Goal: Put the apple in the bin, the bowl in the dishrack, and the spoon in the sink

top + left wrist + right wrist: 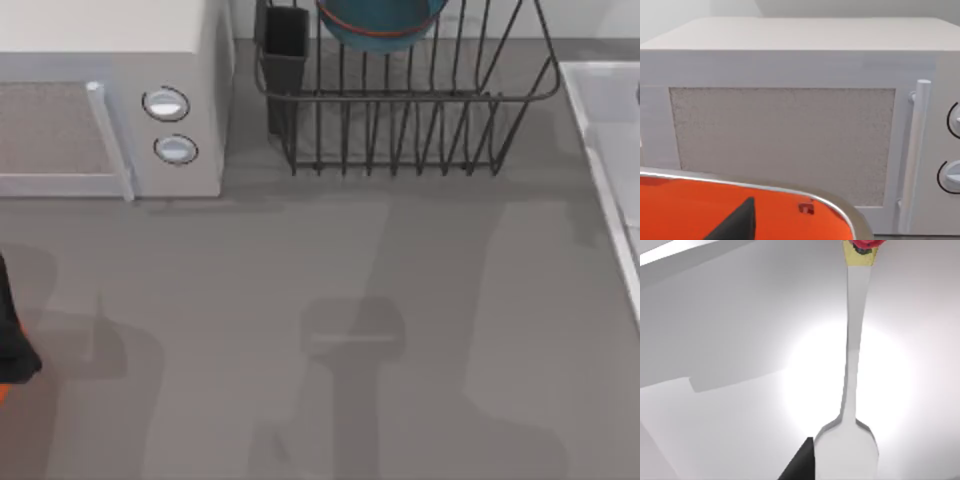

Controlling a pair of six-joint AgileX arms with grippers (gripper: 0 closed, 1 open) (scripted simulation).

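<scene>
Your left pincer (737,222) hangs over the bin (690,205), with the apple (806,208) inside; I cannot tell its opening. Your right pincer's (800,462) dark tip touches the spoon (852,370) over the sink (730,330), its grip unclear. Bowl (380,25) sits in the dishrack (400,110).

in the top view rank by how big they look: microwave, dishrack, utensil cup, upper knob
1. dishrack and microwave: look alike, both cut by the frame edge, so unranked
2. utensil cup
3. upper knob
</scene>
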